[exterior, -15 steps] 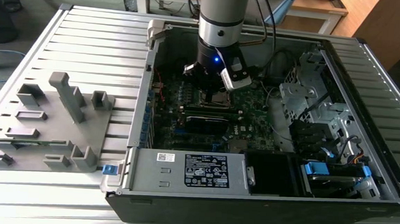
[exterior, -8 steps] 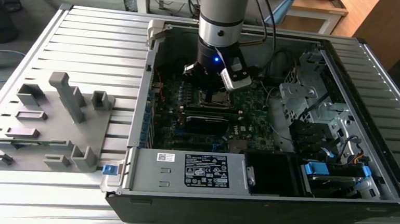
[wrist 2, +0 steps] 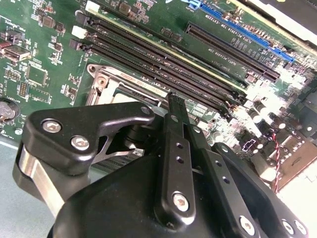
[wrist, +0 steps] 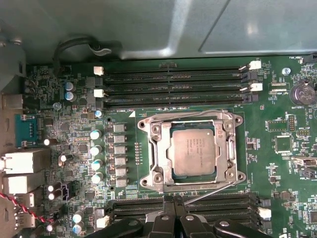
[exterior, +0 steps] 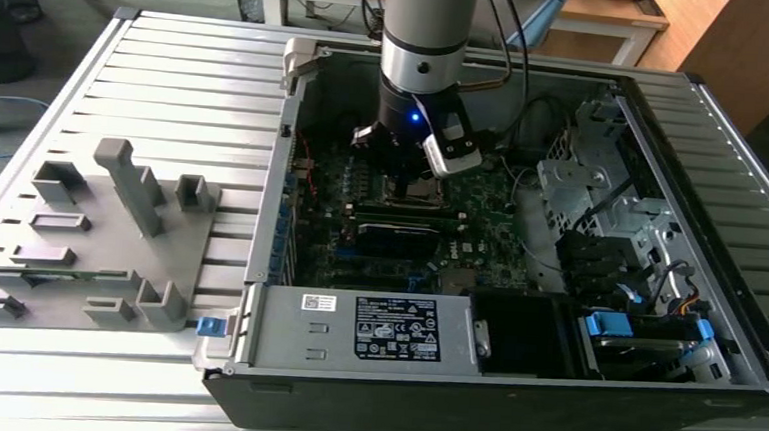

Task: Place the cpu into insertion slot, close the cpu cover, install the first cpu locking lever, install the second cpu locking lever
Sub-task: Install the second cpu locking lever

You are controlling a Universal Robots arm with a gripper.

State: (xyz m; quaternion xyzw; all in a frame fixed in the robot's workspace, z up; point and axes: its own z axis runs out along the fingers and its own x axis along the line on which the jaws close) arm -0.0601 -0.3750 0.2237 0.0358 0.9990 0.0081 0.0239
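In the first wrist view the silver-topped cpu (wrist: 193, 151) lies flat in the insertion slot (wrist: 148, 181). The silvery cpu cover (wrist: 226, 148) is down around it. One thin wire lever (wrist: 188, 113) runs along the far side of the socket. A second lever (wrist: 210, 192) slants off the near side, close to my gripper (wrist: 174, 210), whose black fingers are pressed together and shut. In the second wrist view the gripper (wrist 2: 173, 99) hangs just beside the socket frame (wrist 2: 106, 82). In the exterior view the gripper (exterior: 406, 185) is low over the motherboard inside the open case.
Long black memory slots (wrist: 173, 79) flank the socket on both sides. A white-labelled power supply box (exterior: 370, 330) sits at the case front, with drive bays and cables (exterior: 622, 270) on the exterior view's right. A grey fixture rack (exterior: 103, 238) stands outside the case on the exterior view's left.
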